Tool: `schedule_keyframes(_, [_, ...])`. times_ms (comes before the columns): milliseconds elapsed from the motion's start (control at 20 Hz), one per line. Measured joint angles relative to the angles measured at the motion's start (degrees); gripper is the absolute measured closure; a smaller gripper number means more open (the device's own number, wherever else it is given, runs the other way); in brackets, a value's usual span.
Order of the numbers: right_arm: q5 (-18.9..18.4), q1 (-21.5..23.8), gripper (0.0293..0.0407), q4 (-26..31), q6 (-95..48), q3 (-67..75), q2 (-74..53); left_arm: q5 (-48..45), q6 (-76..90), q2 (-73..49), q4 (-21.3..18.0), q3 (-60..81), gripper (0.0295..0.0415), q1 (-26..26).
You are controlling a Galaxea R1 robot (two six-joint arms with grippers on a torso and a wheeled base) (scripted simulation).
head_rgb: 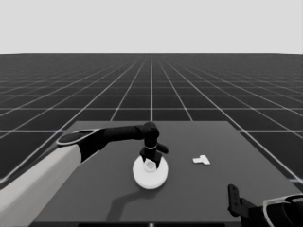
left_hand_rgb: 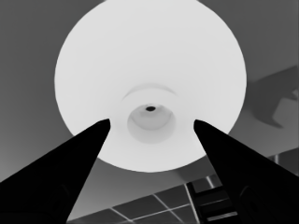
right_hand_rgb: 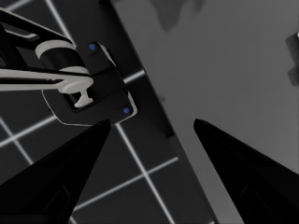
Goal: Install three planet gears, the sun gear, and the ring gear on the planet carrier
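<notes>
Your left gripper (head_rgb: 152, 160) points straight down over the larger round part (head_rgb: 150, 173), fingers spread, grasping nothing; right arm (head_rgb: 265, 210) parked, fingers apart.

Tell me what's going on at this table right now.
The left gripper hangs directly over the larger round part, a wide white disc with a raised hub, at mid-table. Its fingers are spread either side of the hub, not gripping. No small gears or smaller round part show; presumably they sit underneath. A thin white piece lies apart, on the right. The right gripper waits open near the table's corner.
</notes>
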Motion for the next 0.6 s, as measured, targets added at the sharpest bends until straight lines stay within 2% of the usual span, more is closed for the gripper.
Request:
schedule_keyframes(150, [0.0, 0.0, 0.0315, 0.0, 0.0, 0.0, 0.0, 0.0, 0.0, 0.0, 0.0, 0.0, 0.0326, 0.0])
schedule_keyframes(200, [0.0, 0.0, 0.0315, 0.0, 0.0, 0.0, 0.0, 2.4, -15.3, -1.5, -6.3, 5.2, 0.0324, -5.5])
schedule_keyframes(250, [0.0, 0.0, 0.0315, 0.0, 0.0, 0.0, 0.0, 3.1, -23.5, -1.8, -10.7, 6.5, 0.0325, -11.0])
schedule_keyframes(350, [0.0, 0.0, 0.0315, 0.0, 0.0, 0.0, 0.0, 3.7, -29.9, -1.5, -14.8, 5.7, 0.0326, -16.1])
schedule_keyframes(600, [0.0, 0.0, 0.0315, 0.0, 0.0, 0.0, 0.0, 4.2, -32.6, -1.1, -16.8, 4.7, 0.0326, -18.2])
